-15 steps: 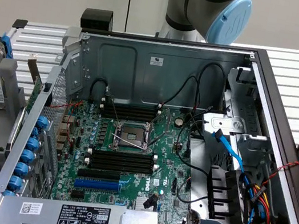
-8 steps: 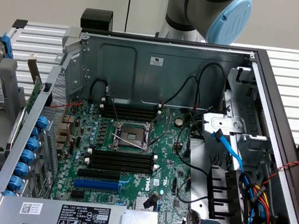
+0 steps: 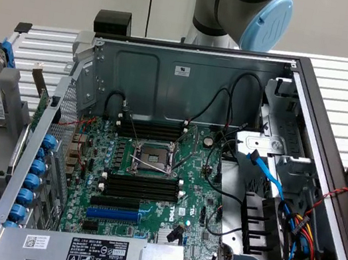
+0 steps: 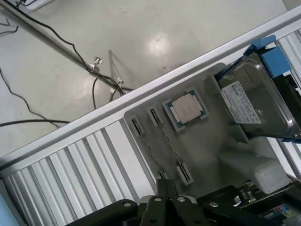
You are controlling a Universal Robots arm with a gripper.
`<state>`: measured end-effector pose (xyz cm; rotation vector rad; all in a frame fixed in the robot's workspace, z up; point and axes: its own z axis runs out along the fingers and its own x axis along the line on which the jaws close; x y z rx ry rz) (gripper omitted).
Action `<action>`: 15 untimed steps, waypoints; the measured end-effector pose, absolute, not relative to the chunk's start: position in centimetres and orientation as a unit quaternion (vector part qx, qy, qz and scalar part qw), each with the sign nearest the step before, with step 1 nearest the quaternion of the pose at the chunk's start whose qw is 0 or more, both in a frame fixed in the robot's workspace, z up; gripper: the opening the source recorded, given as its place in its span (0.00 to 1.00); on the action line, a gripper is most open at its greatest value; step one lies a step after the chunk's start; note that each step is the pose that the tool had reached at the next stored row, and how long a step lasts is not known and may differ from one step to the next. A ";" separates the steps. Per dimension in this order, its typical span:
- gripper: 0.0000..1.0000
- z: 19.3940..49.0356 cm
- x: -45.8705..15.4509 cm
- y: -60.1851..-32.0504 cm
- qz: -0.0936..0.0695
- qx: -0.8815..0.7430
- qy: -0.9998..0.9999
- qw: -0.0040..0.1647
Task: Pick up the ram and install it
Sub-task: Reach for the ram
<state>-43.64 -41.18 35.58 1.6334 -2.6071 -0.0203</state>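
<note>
Two narrow sticks are held on edge in a grey tray [image 4: 211, 150]: the ram [image 4: 149, 150] and a second stick [image 4: 170, 145] just beside it, each caught between light grey end holders. In the wrist view the gripper [image 4: 167, 186] is seen above the tray, its jaws drawn together tip against tip with nothing visible between them. One end of the ram lies closest to them; whether it is touched cannot be told. A processor [image 4: 186, 107] is laid flat in the same tray near the sticks, and a hard drive [image 4: 256, 101] is propped beside it. The tray is carried on a slatted metal surface [image 4: 70, 165]. In the exterior view the tray is placed at nine o'clock, both sticks showing as green strips at six o'clock of the hard drive. An open computer case [image 3: 188, 85] is set at the centre, its motherboard [image 3: 200, 175] exposed, with black memory slots [image 3: 140, 185] at twelve and six o'clock of the socket [image 3: 153, 158]. The arm [image 3: 249, 8] is seen at twelve o'clock, behind the case.
</note>
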 end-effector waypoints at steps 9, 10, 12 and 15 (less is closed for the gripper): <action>0.11 35.6 -43.6 -41.2 -0.004 0.598 -0.801 0.033; 0.11 35.6 -43.6 -41.2 -0.004 0.605 -0.795 0.033; 0.11 35.6 -43.6 -41.2 -0.003 0.620 -0.784 0.033; 0.11 35.6 -43.6 -41.2 -0.002 0.641 -0.767 0.033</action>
